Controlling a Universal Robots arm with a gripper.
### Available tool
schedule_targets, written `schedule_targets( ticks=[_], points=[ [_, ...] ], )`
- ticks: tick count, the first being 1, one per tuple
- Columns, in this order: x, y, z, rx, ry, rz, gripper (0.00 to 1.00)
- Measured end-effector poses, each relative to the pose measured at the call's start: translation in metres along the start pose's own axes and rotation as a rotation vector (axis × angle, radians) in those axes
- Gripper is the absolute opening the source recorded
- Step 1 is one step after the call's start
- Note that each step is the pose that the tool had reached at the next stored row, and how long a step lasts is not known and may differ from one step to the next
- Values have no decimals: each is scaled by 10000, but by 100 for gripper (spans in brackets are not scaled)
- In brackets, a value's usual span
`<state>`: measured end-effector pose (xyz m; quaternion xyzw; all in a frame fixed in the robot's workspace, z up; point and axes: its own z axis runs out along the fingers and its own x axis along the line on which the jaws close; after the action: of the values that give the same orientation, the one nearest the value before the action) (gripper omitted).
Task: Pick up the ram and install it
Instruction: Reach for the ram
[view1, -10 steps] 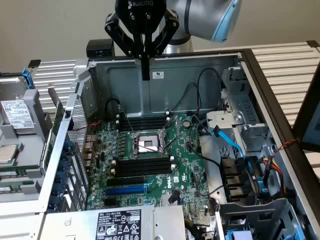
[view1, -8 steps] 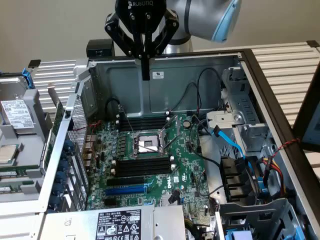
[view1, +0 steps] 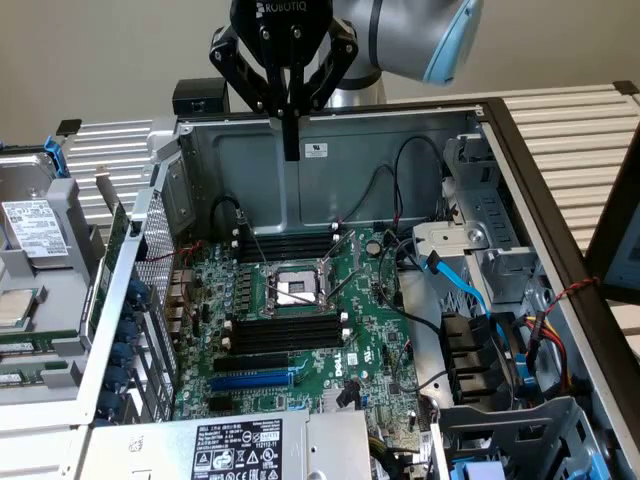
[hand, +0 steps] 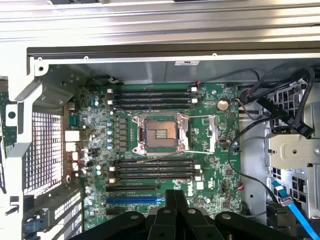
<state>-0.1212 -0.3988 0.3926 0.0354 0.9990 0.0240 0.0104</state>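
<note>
Hovering over Dell-marked mobo (view1: 372, 335), "ROBOTIQ"-labelled pincer (view1: 291, 150) clenched shut, tips together.

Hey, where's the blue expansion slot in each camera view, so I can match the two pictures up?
Exterior view: the blue expansion slot lies between the black memory slots and the labelled power supply.
Wrist view: the blue expansion slot sits close beside the hand, past the black memory slots from the socket.
Shared landmark: the CPU socket, mid-board in both.
</note>
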Motion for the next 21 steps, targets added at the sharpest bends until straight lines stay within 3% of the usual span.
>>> schedule_targets(
  ticks=[7, 21],
  points=[
    [98, -7, -2, 1, 0, 0, 11],
    [715, -43, -14, 0, 1, 0, 11]
  ],
)
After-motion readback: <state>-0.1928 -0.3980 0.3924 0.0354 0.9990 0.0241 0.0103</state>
